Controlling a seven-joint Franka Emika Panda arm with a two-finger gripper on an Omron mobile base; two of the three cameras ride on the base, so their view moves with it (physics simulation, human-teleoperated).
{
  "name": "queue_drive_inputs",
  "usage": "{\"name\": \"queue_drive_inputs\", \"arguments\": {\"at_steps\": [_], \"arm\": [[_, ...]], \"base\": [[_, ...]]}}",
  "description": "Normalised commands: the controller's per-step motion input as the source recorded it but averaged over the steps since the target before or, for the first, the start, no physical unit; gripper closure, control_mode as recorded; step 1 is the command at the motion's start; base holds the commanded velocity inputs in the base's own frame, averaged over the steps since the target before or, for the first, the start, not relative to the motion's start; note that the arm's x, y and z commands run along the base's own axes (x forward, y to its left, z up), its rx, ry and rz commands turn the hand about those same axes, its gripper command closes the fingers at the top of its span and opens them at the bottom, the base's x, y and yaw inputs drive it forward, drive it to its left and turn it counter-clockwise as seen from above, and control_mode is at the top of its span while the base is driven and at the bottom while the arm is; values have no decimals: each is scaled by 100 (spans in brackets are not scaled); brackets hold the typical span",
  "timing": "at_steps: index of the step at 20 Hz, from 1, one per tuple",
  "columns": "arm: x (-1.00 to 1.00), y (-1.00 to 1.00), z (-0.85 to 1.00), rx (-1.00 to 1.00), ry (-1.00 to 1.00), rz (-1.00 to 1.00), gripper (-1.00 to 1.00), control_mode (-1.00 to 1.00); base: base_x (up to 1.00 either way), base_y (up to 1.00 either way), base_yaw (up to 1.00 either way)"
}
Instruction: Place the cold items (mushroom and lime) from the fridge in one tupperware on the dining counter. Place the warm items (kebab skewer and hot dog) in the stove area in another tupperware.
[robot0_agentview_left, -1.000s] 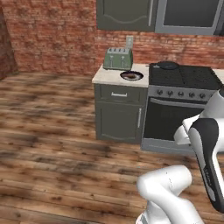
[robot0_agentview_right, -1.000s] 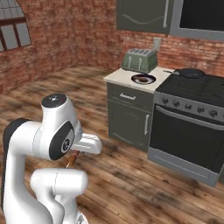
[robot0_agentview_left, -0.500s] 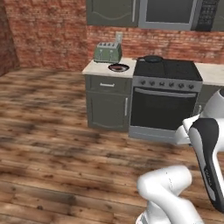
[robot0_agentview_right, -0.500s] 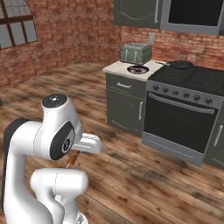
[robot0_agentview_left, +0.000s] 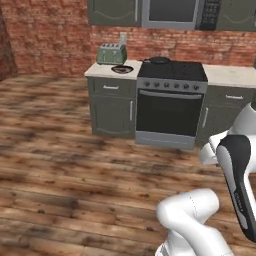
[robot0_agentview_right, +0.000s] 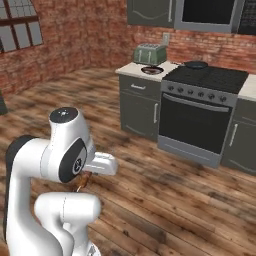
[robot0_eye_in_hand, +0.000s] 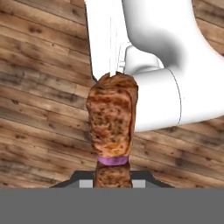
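Observation:
In the hand view the kebab skewer (robot0_eye_in_hand: 113, 122), browned meat chunks with a purple slice near the bottom, stands up between my dark fingertips. My gripper (robot0_eye_in_hand: 113, 178) is shut on its lower end, held over the wooden floor. From the right base view the kebab skewer (robot0_agentview_right: 84, 181) is a small brown piece tucked under the folded arm, close to the robot's body. The stove (robot0_agentview_left: 171, 100) stands across the floor ahead, with a dark pan (robot0_agentview_left: 159, 60) on its top.
A counter cabinet (robot0_agentview_left: 112, 102) left of the stove carries a green toaster (robot0_agentview_left: 111, 53) and a small plate (robot0_agentview_left: 122, 69). In the right base view the stove (robot0_agentview_right: 200, 117) and toaster (robot0_agentview_right: 150, 53) sit ahead to the right. Open wooden floor (robot0_agentview_left: 60, 160) lies between.
The whole picture has shifted in both base views: the base is driving, and the stove now sits more central in the left base view. The arm stays folded, still holding the kebab skewer.

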Motion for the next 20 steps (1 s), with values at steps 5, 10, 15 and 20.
{"name": "queue_drive_inputs", "arguments": {"at_steps": [5,10,15,20], "arm": [[0,0,0,0,0,0,100,100],[0,0,0,0,0,0,100,100],[0,0,0,0,0,0,100,100],[0,0,0,0,0,0,100,100]], "base": [[-100,0,-11],[-100,0,-12],[-100,0,-12],[-100,0,-12]]}}
